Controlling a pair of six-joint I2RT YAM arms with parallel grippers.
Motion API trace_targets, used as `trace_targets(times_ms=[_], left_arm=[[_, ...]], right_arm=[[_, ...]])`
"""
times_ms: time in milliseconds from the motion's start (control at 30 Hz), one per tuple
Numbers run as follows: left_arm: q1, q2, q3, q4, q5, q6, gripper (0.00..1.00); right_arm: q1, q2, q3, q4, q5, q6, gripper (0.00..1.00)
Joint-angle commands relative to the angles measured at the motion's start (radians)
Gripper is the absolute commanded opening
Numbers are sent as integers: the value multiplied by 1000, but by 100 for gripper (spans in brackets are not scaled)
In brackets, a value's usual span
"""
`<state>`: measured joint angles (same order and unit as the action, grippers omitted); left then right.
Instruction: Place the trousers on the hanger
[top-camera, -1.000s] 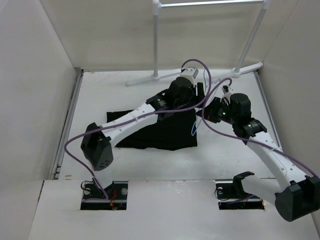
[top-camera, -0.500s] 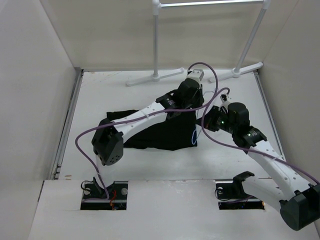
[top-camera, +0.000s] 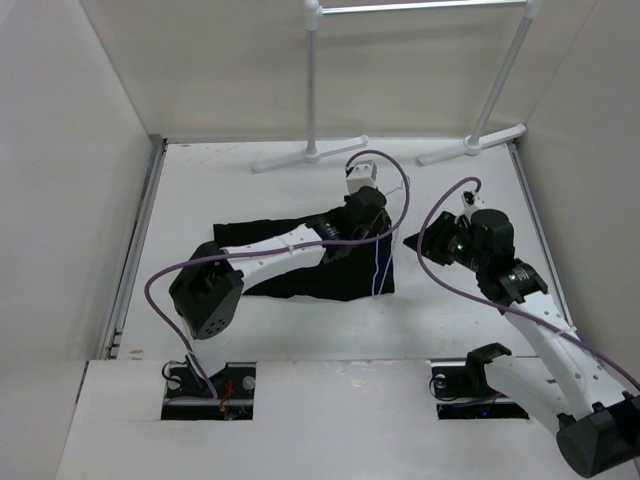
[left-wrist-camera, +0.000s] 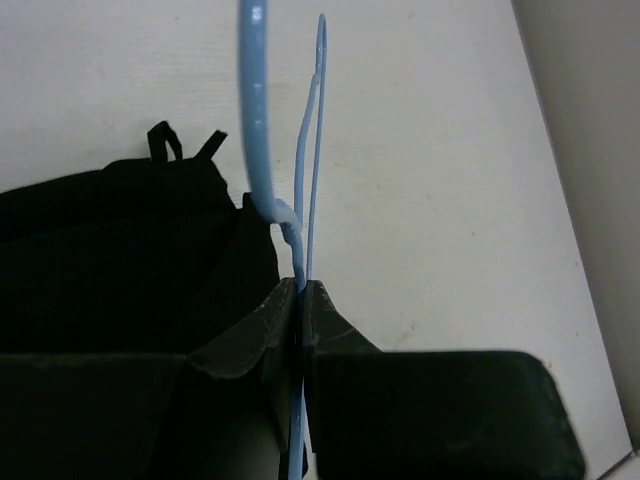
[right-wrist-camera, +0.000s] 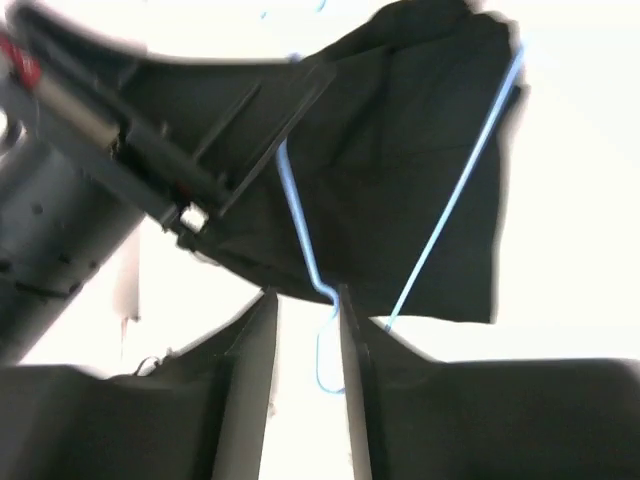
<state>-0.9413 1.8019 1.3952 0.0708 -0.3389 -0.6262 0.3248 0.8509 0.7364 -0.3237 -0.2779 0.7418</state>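
left claw (left-wrist-camera: 301, 297): black fingers pressed together on the wire of the thin pale blue-white wire clothes hanger (left-wrist-camera: 253, 130), just below its twisted neck; sits over the right end of the black fabric trousers (top-camera: 300, 268)
hanger: a notched end corner of the frame reaches past the trousers' edge; triangular frame lies against the trousers' right end; whether cloth passes through the frame cannot be told
trousers: spread flat and rumpled, belt loops showing at the end by the hanger
left arm: stretches across the trousers from their near-left side
right claw (right-wrist-camera: 306, 296): black fingers apart; in the wrist view the notched end corner of the hanger's frame shows in the gap, contact unclear; from above it stands just right of the trousers, off the cloth
white table top (top-camera: 240, 190): under the trousers
white tubular rack (top-camera: 312, 100): feet beyond the trousers' far side, well apart
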Motion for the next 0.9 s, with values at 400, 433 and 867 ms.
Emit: trace_targets(times_ms=[400, 433, 867], left_arm=[[-49, 19, -226, 282, -127, -423, 0], [-50, 25, -239, 287, -135, -426, 1], [-18, 63, -334, 311, -140, -458, 2]], right_arm=[[-30, 402, 57, 152, 109, -9, 44], [-30, 437, 52, 179, 102, -9, 47], [-14, 740, 67, 353, 98, -12, 58]])
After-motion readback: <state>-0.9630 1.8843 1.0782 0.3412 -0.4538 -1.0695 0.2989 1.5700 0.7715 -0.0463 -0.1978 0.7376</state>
